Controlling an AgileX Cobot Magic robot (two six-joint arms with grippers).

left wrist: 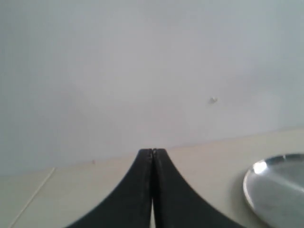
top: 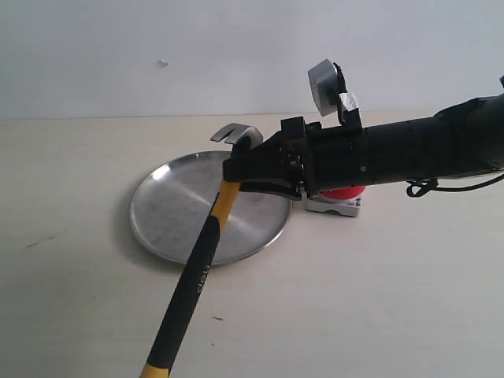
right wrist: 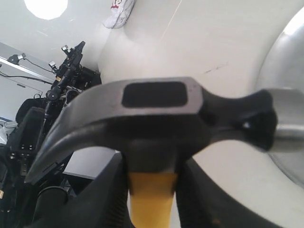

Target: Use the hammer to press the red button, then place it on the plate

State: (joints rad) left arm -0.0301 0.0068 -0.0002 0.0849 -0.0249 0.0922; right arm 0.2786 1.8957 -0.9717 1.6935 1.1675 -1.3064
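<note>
My right gripper (top: 246,175) is shut on the hammer (top: 197,264) just below its dark steel head (right wrist: 152,116), holding it over the near side of the silver plate (top: 169,209). The yellow-and-black handle slants down toward the front edge of the exterior view. In the right wrist view the fingers (right wrist: 102,199) clamp the yellow neck (right wrist: 151,197). The red button (top: 342,194) sits right of the plate on its grey base (top: 335,206), mostly hidden behind my right arm. My left gripper (left wrist: 152,153) is shut on nothing, with the plate's rim (left wrist: 249,190) off to its side.
A pale tabletop (top: 354,299) runs back to a white wall (top: 157,47). The right arm's camera (top: 324,87) stands up above the wrist. A cable (top: 429,187) hangs from the right arm.
</note>
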